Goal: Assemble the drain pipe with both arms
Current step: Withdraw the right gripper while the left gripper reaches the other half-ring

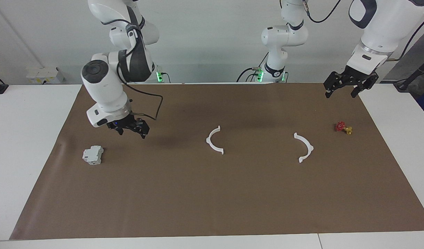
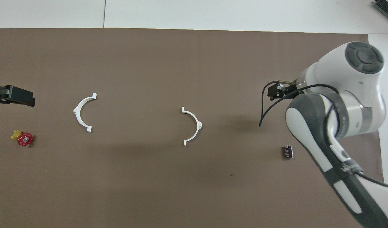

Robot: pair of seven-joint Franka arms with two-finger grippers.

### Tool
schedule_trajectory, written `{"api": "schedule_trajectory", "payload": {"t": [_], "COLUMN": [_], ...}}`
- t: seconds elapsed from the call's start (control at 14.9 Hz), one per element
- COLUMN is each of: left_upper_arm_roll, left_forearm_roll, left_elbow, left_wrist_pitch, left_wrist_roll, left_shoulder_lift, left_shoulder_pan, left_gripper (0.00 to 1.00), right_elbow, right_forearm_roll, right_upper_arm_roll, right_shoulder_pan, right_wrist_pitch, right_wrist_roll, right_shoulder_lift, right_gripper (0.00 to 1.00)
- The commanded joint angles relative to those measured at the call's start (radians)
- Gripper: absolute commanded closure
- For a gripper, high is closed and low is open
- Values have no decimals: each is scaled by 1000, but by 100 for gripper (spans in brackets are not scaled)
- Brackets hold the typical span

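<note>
Drain pipe halves lie apart on the brown mat (image 1: 212, 200), unjoined. In the facing view, one half-ring (image 1: 214, 140) sits near the middle of the mat and the other half-ring (image 1: 304, 147) lies toward the left arm's end, their open sides turned toward each other with a wide bare stretch between. The right gripper (image 1: 128, 127) hangs empty with its fingers spread, over the mat toward the right arm's end, near the grey-white block (image 1: 93, 155) and well apart from either half. The left gripper (image 1: 348, 84) hangs high over the mat's edge at its own end, fingers spread and holding nothing; a small red-and-yellow valve (image 1: 343, 127) sits on the mat below it.

From overhead, the middle half-ring (image 2: 192, 126) and the other half-ring (image 2: 83, 111) again lie flat and well apart. The right gripper (image 2: 277, 91) shows beside the arm's bulk, with a small dark cylinder (image 2: 288, 152) nearer to the robots than it. Only the tip of the left gripper (image 2: 13, 96) enters at the edge, over the mat near the valve (image 2: 22, 138).

By my reading, one half is placed centrally and the step now falls to the left arm: descend on its nearby half, grasp it along the arc, carry it to the middle half and align the end tabs.
</note>
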Motion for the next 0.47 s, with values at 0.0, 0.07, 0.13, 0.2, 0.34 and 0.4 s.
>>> {"api": "schedule_trajectory", "payload": {"t": [0.0,0.07,0.13,0.2,0.34,0.4], "left_upper_arm_roll": [2,2,2,2,2,3], "left_forearm_roll": [7,5,7,5,5,5], "left_elbow": [-309,-362,-377,-376,-391,-404], "left_wrist_pitch": [329,408,450,475,524,560], "left_wrist_roll": [-19,-19,-21,-22,-22,-22], "left_shoulder_lift": [-121,-118,-98,-61,-11,19], "left_shoulder_pan": [-3,-3,-3,-5,3,8], "left_gripper": [0,0,0,0,0,0], "right_elbow": [-17,-17,-17,-16,-10,-6], "right_forearm_roll": [-10,-10,-12,-12,-18,-27], "right_upper_arm_roll": [17,15,15,15,15,15], "right_shoulder_pan": [-86,-107,-132,-158,-201,-210], "right_wrist_pitch": [-75,-98,-112,-129,-170,-190], "right_wrist_roll": [-83,-97,-117,-152,-229,-244], "right_shoulder_lift": [-46,-51,-61,-72,-107,-129], "right_gripper": [0,0,0,0,0,0]}}
